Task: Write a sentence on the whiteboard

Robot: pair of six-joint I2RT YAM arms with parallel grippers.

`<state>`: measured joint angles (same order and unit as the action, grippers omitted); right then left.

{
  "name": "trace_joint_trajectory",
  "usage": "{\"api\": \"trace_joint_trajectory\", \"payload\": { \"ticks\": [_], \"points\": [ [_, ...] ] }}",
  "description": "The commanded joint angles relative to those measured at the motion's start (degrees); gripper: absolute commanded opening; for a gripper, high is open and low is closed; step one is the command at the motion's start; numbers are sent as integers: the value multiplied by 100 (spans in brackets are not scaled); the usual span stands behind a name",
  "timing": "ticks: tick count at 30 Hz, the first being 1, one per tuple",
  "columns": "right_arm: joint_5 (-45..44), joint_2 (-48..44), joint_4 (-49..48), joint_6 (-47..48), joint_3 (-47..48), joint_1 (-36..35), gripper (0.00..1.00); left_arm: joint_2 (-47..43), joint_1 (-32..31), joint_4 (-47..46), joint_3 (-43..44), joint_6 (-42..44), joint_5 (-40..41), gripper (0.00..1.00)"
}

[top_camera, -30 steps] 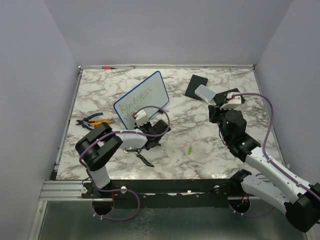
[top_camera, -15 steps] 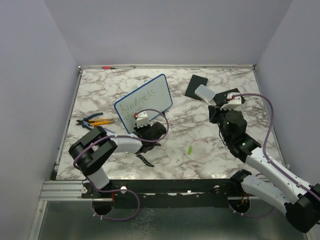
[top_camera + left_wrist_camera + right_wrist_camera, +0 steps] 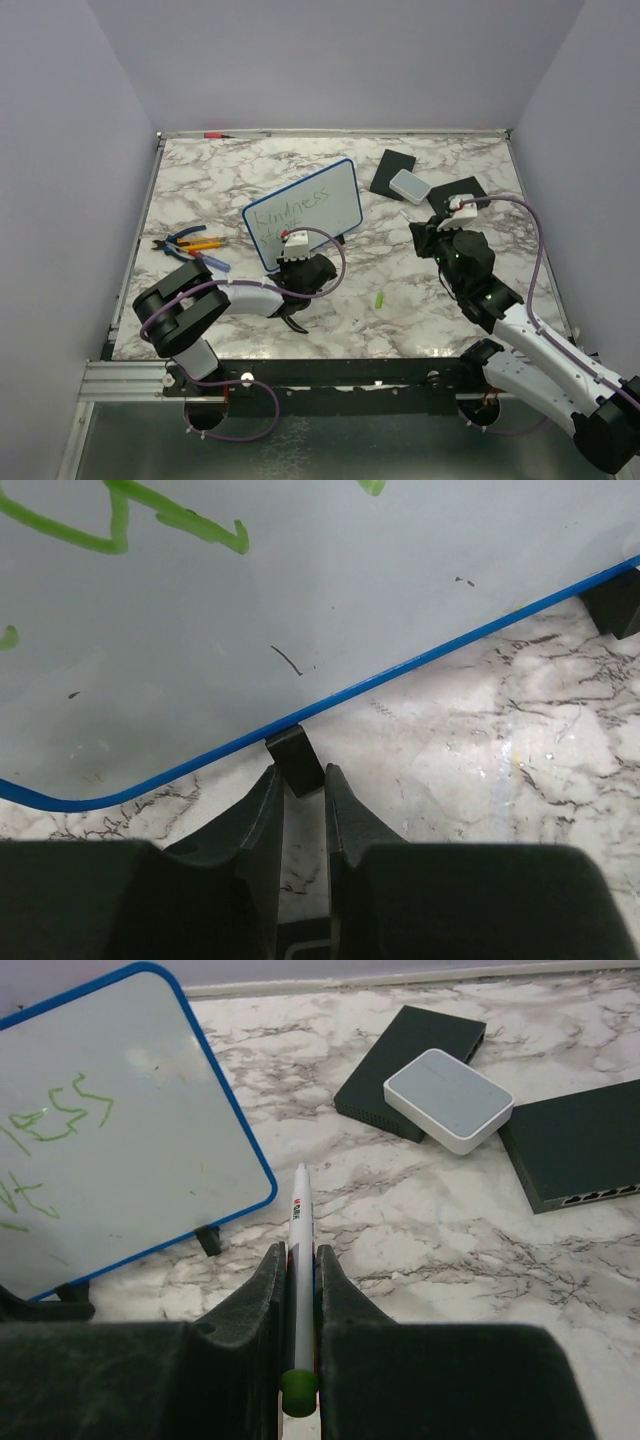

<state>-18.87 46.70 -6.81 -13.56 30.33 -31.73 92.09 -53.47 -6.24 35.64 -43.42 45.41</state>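
Observation:
The whiteboard (image 3: 305, 210) with a blue frame stands tilted on black feet at the table's middle. The sentence (image 3: 290, 203) is green handwriting reading about "Kindness" with a second line below it. It also shows in the left wrist view (image 3: 120, 520) and the right wrist view (image 3: 45, 1125). My left gripper (image 3: 300, 255) is shut on a black foot (image 3: 294, 762) at the board's lower edge (image 3: 400, 675). My right gripper (image 3: 432, 232) is shut on a white marker (image 3: 301, 1222) with a green end. It holds the marker to the right of the board (image 3: 110, 1130) and apart from it.
Orange and blue pliers (image 3: 188, 243) lie left of the board. Two black flat pads (image 3: 393, 172) (image 3: 462, 190) and a white box (image 3: 409, 185) lie at the back right. A green cap (image 3: 380, 299) lies near the front. A small black piece (image 3: 291, 318) lies by the left arm.
The whiteboard has shifted right and turned flatter to the camera, along with my left gripper. My right gripper has drifted slightly toward the board with the marker.

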Motion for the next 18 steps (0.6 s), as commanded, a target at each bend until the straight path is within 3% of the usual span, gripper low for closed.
{"api": "trace_joint_trajectory", "payload": {
  "ticks": [1, 18],
  "points": [
    [751, -243, -83, 54, -237, 26, 1, 5, -251, -102, -145, 447, -863, 0],
    [1807, -633, 96, -3, -500, 19, 1, 176, -630, -567, 42, 1362, -1411, 0]
  ]
}}
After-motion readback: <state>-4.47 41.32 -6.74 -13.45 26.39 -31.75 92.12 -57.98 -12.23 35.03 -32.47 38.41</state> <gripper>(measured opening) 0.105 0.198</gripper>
